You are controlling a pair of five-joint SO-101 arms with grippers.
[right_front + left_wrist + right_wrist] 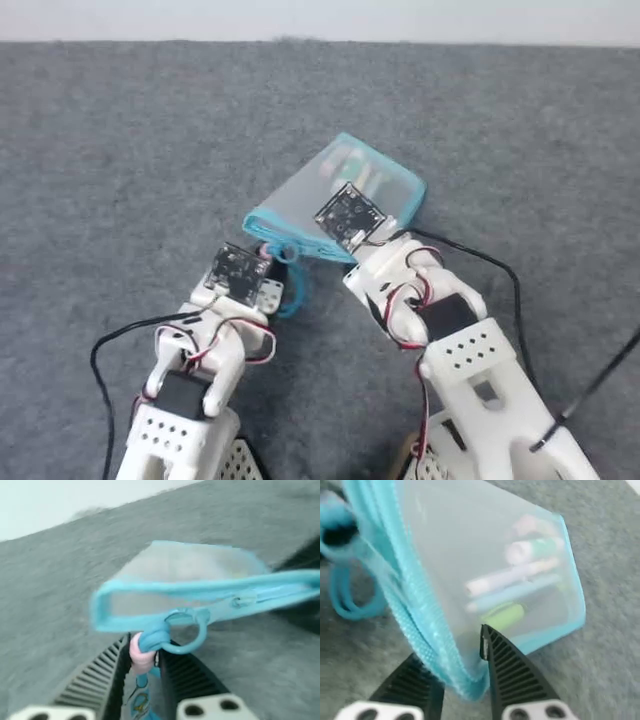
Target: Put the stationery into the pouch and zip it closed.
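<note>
Lower left in the high view, the left gripper [145, 647] is pressed together on a blue cord loop [152, 639] threaded through a blue ring [195, 630]. Lower right, the right gripper [462, 672] pinches the woven blue zip edge [415, 630]. Between them, centre frame, the translucent soft-plastic pouch with blue trim [325, 185] is held tilted over the grey felt table [120, 150], with pens and markers [515, 585] inside. It looks light, floppy and slick, so the stitched zip tape and the small slider [243, 600] seem the surest holds. The dangling loop and a black cable [480, 258] beyond the right gripper could snag.
</note>
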